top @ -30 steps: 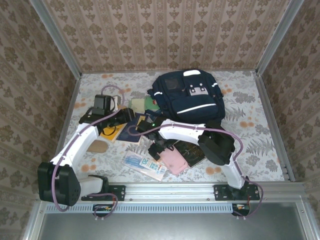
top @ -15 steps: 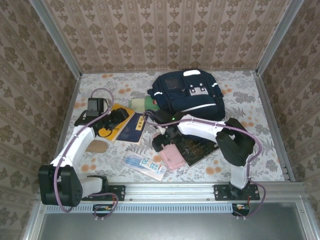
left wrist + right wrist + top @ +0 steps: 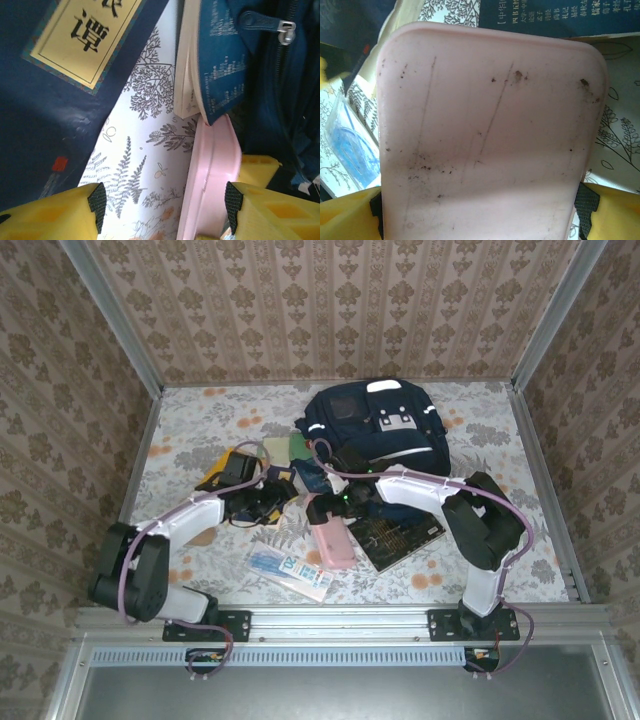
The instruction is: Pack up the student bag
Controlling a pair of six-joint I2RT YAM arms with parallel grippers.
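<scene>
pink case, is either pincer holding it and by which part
The right pincer holds the pink case, pads on its two long edges near one end. The left pincer is open, holding nothing.

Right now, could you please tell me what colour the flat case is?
The case is pale pink with dark specks; the right wrist view shows it best.

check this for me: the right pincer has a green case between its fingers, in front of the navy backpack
Wrong colour: the case the right pincer has between its fingers is pink, not green; the right wrist view shows it. It does sit in front of the navy backpack.
</scene>
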